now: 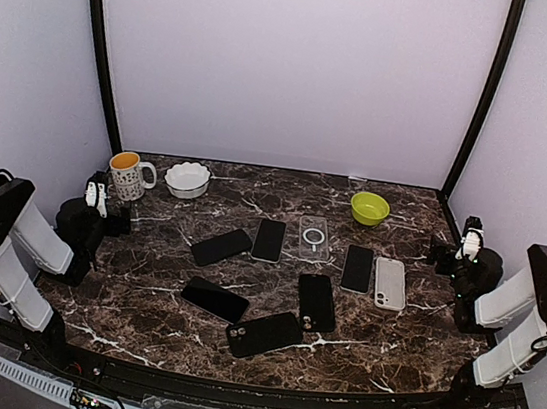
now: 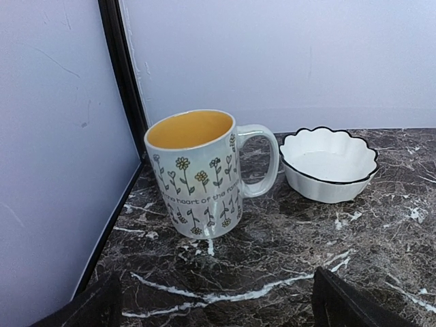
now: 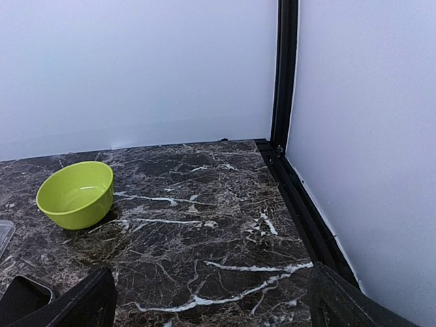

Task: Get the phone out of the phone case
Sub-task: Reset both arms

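Several black phones lie flat mid-table in the top view, among them one point(image 1: 221, 246), another point(image 1: 269, 240) and a third point(image 1: 357, 268). Two point(image 1: 317, 302) point(image 1: 265, 334) lie back up with their camera cut-outs showing; I cannot tell which sits in a phone case. An empty clear case point(image 1: 314, 238) and a white case point(image 1: 390, 282) lie among them. My left gripper point(image 1: 116, 214) point(image 2: 218, 306) stands open at the far left, facing the mug, holding nothing. My right gripper point(image 1: 445, 255) point(image 3: 208, 303) stands open at the far right, also holding nothing.
A flowered mug point(image 2: 197, 174) point(image 1: 128, 175) and a white scalloped bowl point(image 2: 329, 163) point(image 1: 187, 179) stand at the back left. A green bowl point(image 3: 75, 194) point(image 1: 369, 208) sits at the back right. Black frame posts and pale walls enclose the marble table point(image 1: 136, 328).
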